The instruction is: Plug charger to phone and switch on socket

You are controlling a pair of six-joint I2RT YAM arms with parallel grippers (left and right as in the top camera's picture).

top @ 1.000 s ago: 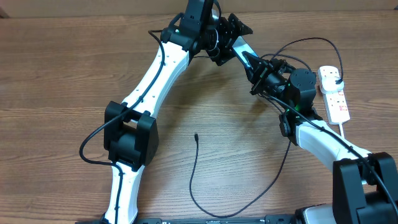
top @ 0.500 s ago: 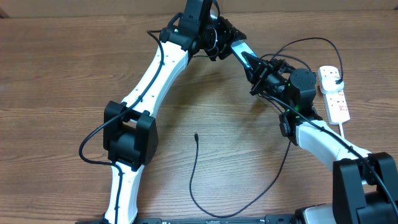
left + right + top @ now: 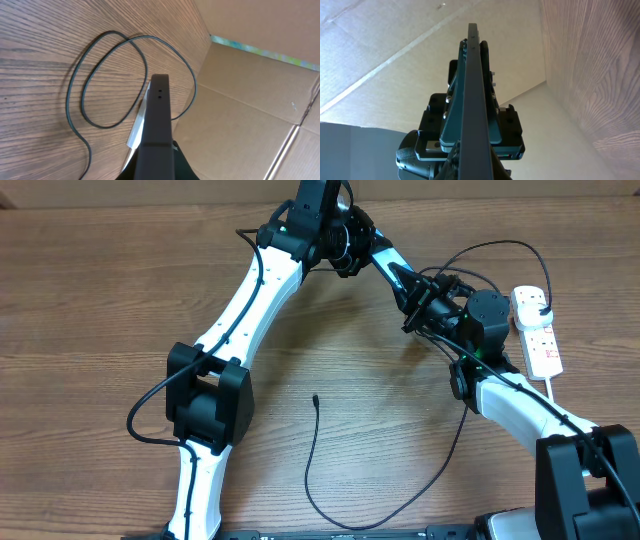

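L gripper point(image 3: 352, 248) & R gripper point(image 3: 408, 292) are clamping opposite ends of phone point(image 3: 388, 265), w/ charger tip point(image 3: 315, 398) lying well apart, toward the bases.

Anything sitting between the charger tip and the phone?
Nothing visible: only bare table between the charger's plug tip and the phone. But the left gripper and right gripper are both shut on the phone, so neither is free to fetch it.

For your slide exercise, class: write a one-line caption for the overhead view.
Left gripper and right gripper both clamp the phone; the charger lies loose on the table, socket at right.
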